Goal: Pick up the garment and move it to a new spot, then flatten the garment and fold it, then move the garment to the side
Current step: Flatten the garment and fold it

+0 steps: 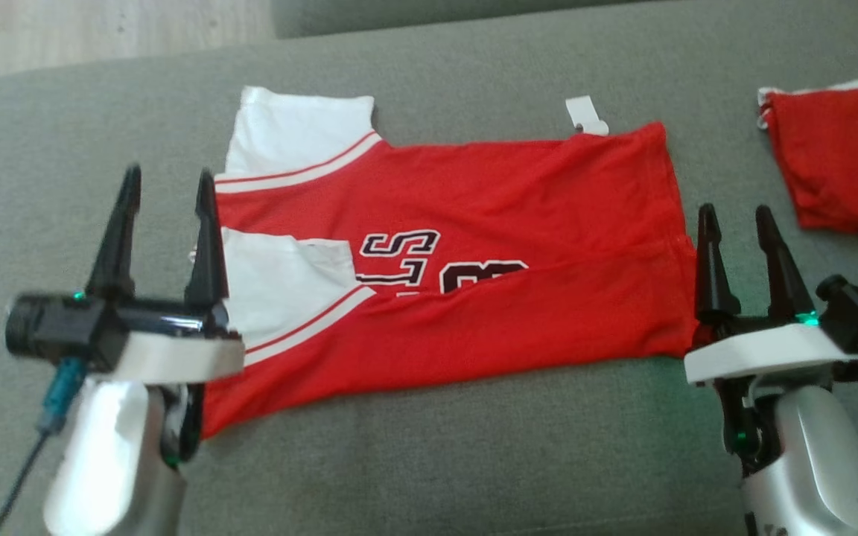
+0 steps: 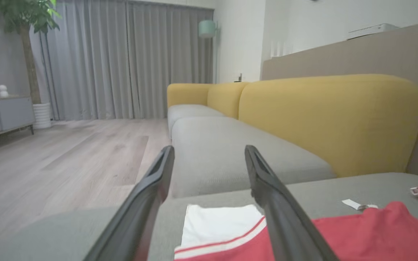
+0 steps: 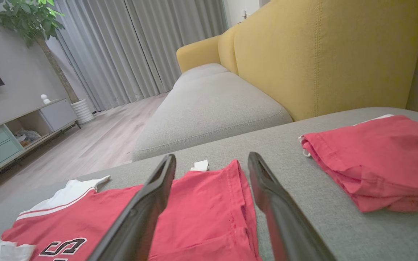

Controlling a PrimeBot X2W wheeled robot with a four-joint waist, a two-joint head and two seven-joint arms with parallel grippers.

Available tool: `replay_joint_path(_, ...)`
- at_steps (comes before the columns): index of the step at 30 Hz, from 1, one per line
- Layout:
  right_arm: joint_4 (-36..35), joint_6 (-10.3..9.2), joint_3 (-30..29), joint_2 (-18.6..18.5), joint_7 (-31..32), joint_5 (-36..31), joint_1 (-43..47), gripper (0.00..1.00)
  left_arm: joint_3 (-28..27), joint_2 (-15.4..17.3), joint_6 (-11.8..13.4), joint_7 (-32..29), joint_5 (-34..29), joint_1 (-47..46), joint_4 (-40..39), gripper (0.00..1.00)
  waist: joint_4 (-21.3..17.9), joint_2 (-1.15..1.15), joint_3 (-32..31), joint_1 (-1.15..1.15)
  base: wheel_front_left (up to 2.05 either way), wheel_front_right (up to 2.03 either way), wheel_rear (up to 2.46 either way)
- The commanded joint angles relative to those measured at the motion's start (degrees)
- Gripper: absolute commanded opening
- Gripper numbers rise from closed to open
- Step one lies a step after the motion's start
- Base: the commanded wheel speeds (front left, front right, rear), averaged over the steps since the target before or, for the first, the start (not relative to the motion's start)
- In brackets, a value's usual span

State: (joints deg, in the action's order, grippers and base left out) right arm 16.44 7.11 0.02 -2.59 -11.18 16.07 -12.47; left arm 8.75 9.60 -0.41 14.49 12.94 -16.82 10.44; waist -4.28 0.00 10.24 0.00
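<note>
The garment (image 1: 474, 246) is a red jersey with white sleeves and black lettering, spread on the grey cushion with its near long edge folded up over the middle. A white tag (image 1: 585, 117) sticks out at its far edge. My left gripper (image 1: 167, 195) hovers open over the sleeve end, nothing between its fingers. At the hem end my right gripper (image 1: 736, 222) is open too, just beside the jersey's edge. The left wrist view looks past open fingers (image 2: 151, 195) at a white sleeve (image 2: 216, 224). Through the right wrist view the hem (image 3: 209, 203) lies between spread fingers (image 3: 151, 203).
A second red garment (image 1: 842, 160) lies folded at the far right of the cushion (image 1: 436, 461). A yellow sofa back (image 3: 321, 54) rises beyond it. Wooden floor (image 2: 67, 159) lies past the cushion's left end, with a cabinet (image 3: 9, 137) and a plant (image 3: 27, 21) by the curtains.
</note>
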Motion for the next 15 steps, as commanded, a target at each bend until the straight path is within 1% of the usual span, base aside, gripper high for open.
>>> replay_joint_path(1, -1.8, 0.37, 1.5, -0.3, -0.9, 0.1, -2.2, 1.00, -2.5, 1.9, -0.6, 0.4, -0.9, -3.4, -2.1, 1.00, -0.8, 0.00, 1.3, 0.00, 0.00, 0.00, 0.00)
replay_joint_path(3, -1.7, 0.37, 1.4, -0.3, -1.5, 0.0, -2.8, 1.00, -1.9, 3.4, -1.9, 0.3, -1.8, -6.1, -2.1, 1.00, -1.3, 0.00, 2.7, 0.00, 0.00, 0.00, 0.00)
replay_joint_path(5, -1.8, 0.37, 1.7, -0.3, -1.9, 0.1, -3.6, 1.00, -1.3, 4.9, -3.4, -1.0, -1.9, -10.1, -0.9, 1.00, -1.8, 0.00, 4.4, 0.00, 0.00, 0.00, 0.00)
replay_joint_path(8, -2.2, 0.37, 2.2, -0.3, -2.3, 0.3, -4.9, 1.00, 0.8, 8.2, -5.5, -7.2, -1.9, -17.2, 3.2, 1.00, -3.1, 0.00, 7.5, 0.00, 0.00, 0.00, 0.00)
replay_joint_path(10, -2.5, 0.37, 2.6, -0.3, -2.5, 0.8, -5.8, 1.00, 2.7, 9.8, -6.6, -12.4, 0.3, -22.2, 7.1, 1.00, -4.1, 0.00, 9.6, 0.00, 0.00, 0.00, 0.00)
replay_joint_path(12, -2.7, 0.37, 3.5, -0.3, -2.7, 1.3, -6.6, 1.00, 5.6, 11.7, -7.0, -17.2, 3.5, -26.8, 10.9, 1.00, -5.2, 0.00, 11.7, 0.00, 0.00, 0.00, 0.00)
replay_joint_path(15, -2.2, 0.37, 5.2, -0.3, -3.1, 1.5, -7.1, 1.00, 11.9, 16.4, -7.0, -21.7, 8.4, -32.4, 16.2, 1.00, -7.1, 0.00, 14.3, 0.00, 0.00, 0.00, 0.00)
